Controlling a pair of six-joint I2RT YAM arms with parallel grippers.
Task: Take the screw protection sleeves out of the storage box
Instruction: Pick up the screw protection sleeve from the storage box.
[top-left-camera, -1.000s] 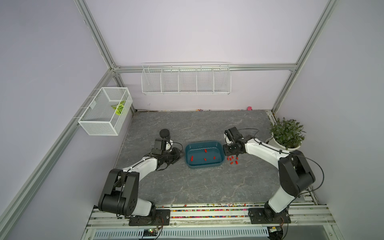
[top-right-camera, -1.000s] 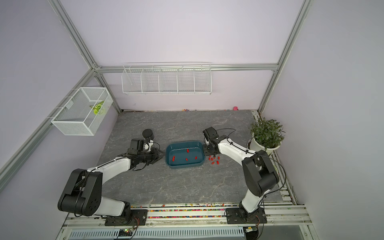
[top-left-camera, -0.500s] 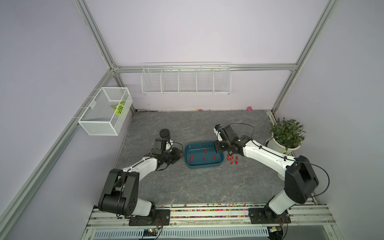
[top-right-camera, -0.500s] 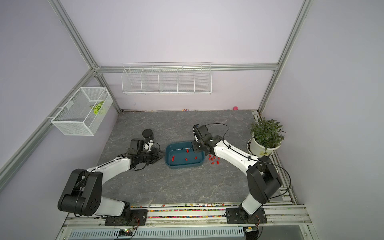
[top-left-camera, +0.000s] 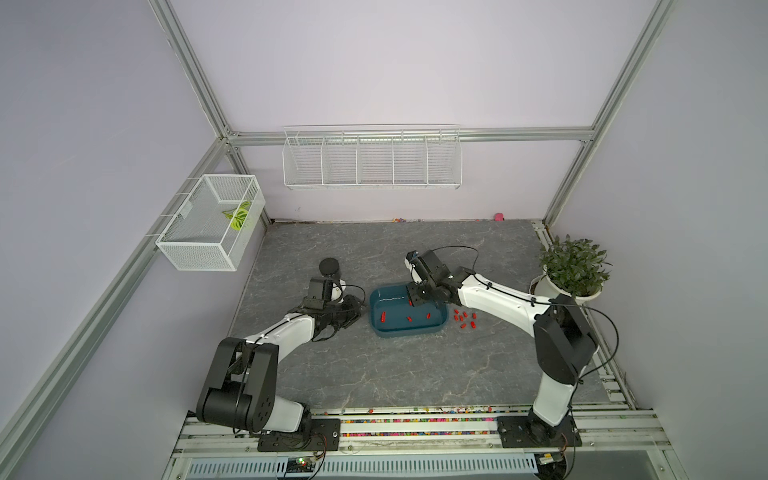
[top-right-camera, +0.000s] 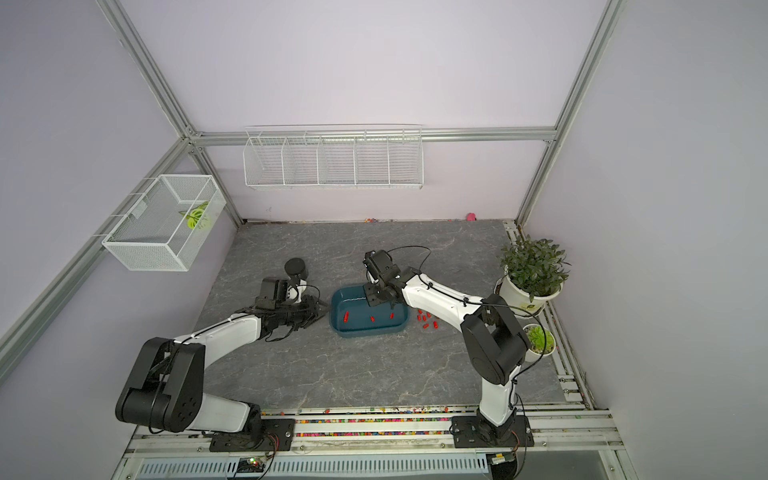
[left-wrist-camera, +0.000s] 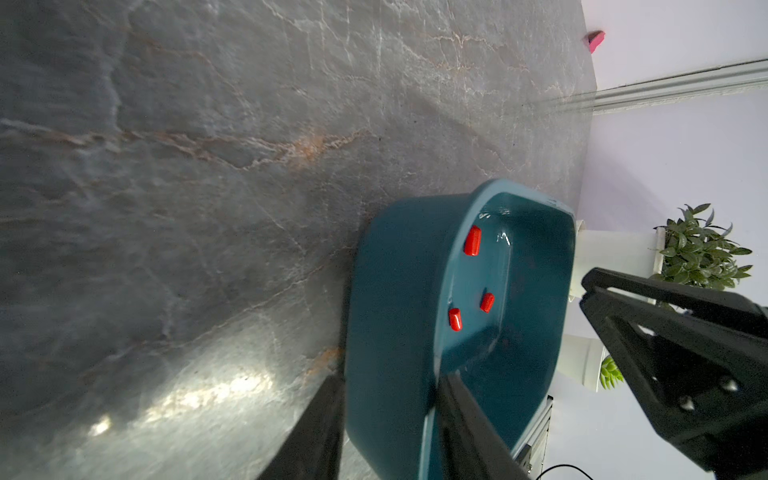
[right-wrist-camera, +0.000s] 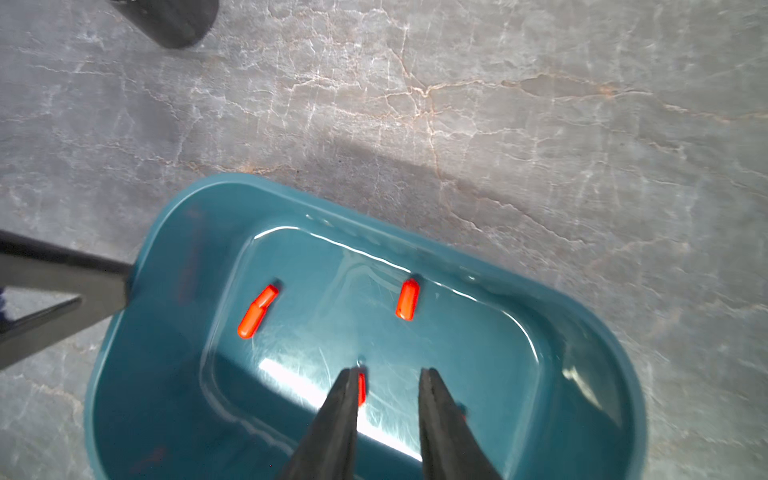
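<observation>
Grey marbled surface (top-left-camera: 374, 374): left pincer (left-wrist-camera: 390, 378) stands part open at the storage box (left-wrist-camera: 395, 270); right pincer (right-wrist-camera: 390, 372), parted off-centre, may flick the screw protection sleeve (right-wrist-camera: 361, 388) away.

red sleeves (right-wrist-camera: 407, 299) inside and beside teal box (right-wrist-camera: 166, 270)

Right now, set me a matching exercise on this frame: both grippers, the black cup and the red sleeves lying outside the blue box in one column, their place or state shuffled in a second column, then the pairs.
Column one
1. left gripper
2. right gripper
3. black cup
4. loose sleeves

Column two
A. on the table beside the storage box, on its potted plant side
B. jaws apart above the box floor, one sleeve beside a finger
C. standing on the table near the left arm, apart from the box
D. part open at the box's wall

Pairs: 1-D, 2-B, 3-C, 4-A
</observation>
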